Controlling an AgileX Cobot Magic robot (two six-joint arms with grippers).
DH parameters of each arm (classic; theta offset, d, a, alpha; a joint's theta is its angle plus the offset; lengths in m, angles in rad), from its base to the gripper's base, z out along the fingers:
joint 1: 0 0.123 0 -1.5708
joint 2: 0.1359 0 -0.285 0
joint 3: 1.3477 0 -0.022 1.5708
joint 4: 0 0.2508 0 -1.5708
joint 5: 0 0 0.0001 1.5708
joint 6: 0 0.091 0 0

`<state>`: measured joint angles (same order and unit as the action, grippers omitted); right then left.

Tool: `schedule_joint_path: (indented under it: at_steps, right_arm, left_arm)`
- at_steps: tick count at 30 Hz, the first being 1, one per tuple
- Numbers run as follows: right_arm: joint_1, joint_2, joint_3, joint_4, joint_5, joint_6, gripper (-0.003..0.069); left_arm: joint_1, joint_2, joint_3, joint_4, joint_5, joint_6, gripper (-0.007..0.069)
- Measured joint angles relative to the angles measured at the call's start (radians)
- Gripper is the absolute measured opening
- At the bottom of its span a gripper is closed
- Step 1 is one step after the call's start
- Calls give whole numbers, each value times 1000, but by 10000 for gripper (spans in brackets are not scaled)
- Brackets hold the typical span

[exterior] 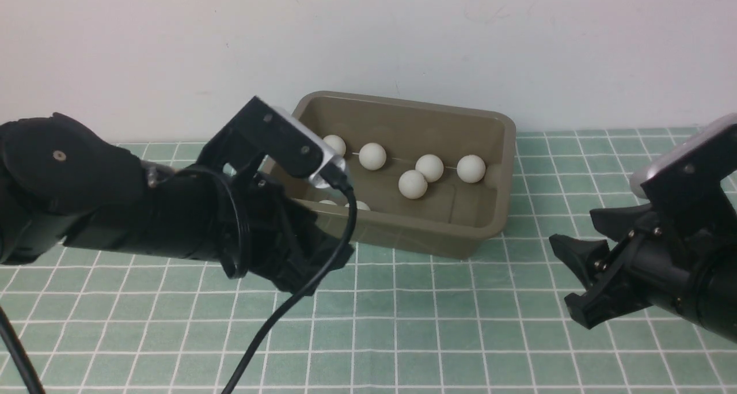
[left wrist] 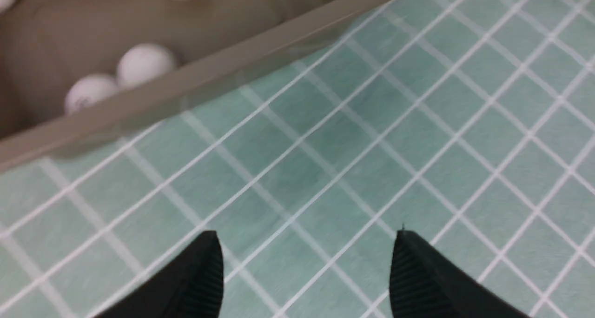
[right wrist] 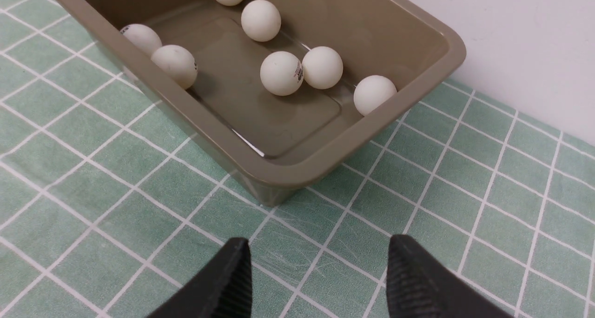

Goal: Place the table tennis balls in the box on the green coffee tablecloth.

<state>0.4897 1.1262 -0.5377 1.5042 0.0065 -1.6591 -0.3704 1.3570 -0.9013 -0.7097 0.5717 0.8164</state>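
perhaps lab: bare wall (exterior: 518,37), tablecloth (exterior: 432,336)

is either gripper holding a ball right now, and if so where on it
Neither. The left gripper and the right gripper both show an empty gap between their fingers, over the green coffee tablecloth. All seven table tennis balls lie in the box.

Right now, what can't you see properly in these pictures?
- Front view: the left arm's black wrist hides the left gripper and covers part of the olive-brown plastic box and two small white table tennis balls.
- Left wrist view: blurred; the balls' logos are unreadable, and the box runs past the frame edge.
- Right wrist view: the box's far end is cut off.
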Motion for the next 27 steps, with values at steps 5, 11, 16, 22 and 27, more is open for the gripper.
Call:
schedule_joint_path:
  at_steps: [5, 11, 16, 22, 27]
  right_arm:
    - [0, 0, 0, 58, 0, 0, 367]
    - [0, 0, 0, 177, -7, 0, 367]
    - [0, 0, 0, 250, -7, 0, 367]
    - [0, 0, 0, 250, -7, 0, 367]
    - [0, 0, 0, 250, -7, 0, 367]
  left_arm:
    - [9, -51, 0, 212, 2, -244, 436]
    - [9, -172, -10, 348, 0, -372, 410]
    - [9, -257, -13, 357, -6, -393, 381]
    - [9, -280, -13, 351, -119, -394, 373]
    - [9, -280, -13, 358, -171, -394, 373]
